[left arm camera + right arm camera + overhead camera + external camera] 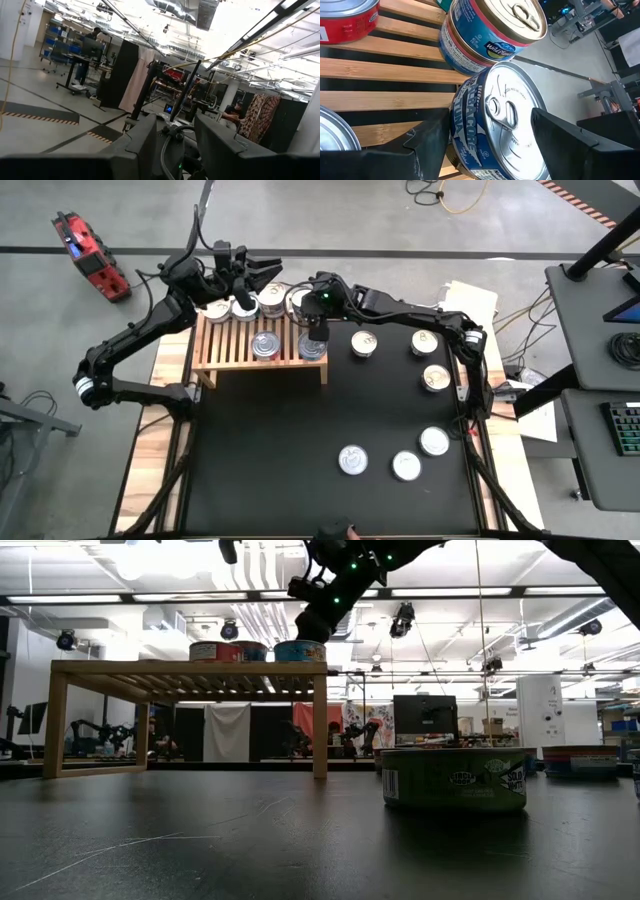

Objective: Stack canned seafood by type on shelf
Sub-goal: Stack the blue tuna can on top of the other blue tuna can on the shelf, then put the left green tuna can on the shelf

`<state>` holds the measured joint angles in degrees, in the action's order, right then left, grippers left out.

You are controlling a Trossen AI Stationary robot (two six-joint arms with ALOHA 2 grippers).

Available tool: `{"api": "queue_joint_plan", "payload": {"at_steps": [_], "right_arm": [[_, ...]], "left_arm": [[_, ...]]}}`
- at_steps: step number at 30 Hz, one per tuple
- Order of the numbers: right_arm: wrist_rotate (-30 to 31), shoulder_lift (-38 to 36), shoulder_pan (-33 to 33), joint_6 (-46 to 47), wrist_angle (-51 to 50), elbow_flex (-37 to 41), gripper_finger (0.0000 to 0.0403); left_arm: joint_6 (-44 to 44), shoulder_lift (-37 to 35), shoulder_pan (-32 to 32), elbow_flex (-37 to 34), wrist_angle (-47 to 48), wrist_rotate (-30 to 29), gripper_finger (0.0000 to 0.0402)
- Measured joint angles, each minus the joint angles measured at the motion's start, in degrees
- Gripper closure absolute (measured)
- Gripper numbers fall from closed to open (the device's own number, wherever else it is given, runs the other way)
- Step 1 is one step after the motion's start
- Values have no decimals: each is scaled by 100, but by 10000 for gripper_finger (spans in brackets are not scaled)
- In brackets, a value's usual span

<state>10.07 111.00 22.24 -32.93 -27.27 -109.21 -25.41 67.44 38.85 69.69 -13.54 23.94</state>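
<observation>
The light-wood slatted shelf (228,350) stands at the far left of the black mat. It bears several cans: a far row (243,308) and two nearer ones (265,345). My right gripper (316,330) hovers over the shelf's right end, open, its fingers either side of a blue-labelled silver-lidded can (502,115) that rests on another can. A gold-lidded can (495,30) stands just left of it. My left gripper (262,272) is raised above the shelf's far edge, open and with nothing between its fingers (145,145). My right gripper comes slanting down from the table's right, with one finger (427,140) beside the blue-labelled can's side wall (462,125) and the other (560,135) in front of its opposite side. Whether they touch the can I cannot tell. The can sits upright on the can below.
Several more cans lie on the black mat: three right of the shelf (363,343) (425,342) (436,377) and three near the front right (353,460) (406,466) (434,442). A green-labelled can (455,778) stands close to the low camera.
</observation>
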Motion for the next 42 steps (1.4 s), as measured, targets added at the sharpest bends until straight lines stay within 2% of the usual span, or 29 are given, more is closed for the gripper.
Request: {"api": "queue_joint_plan", "payload": {"at_steps": [11, 26, 33, 35, 42], "right_arm": [[2, -2, 2, 93, 0, 0, 120], [63, -24, 1, 168, -108, -31, 122], [24, -426, -101, 733, -125, -31, 115], [-72, -585, -125, 997, -186, -31, 117], [-1050, -1287, -122, 2135, -936, -31, 138]], "left_arm": [[2, 0, 0, 0, -4, 2, 283], [13, 0, 0, 0, 18, 26, 283], [90, -4, 0, 0, 307, 24, 283], [92, -4, 0, 0, 376, 24, 283], [90, -4, -6, 0, 725, 24, 283]]}}
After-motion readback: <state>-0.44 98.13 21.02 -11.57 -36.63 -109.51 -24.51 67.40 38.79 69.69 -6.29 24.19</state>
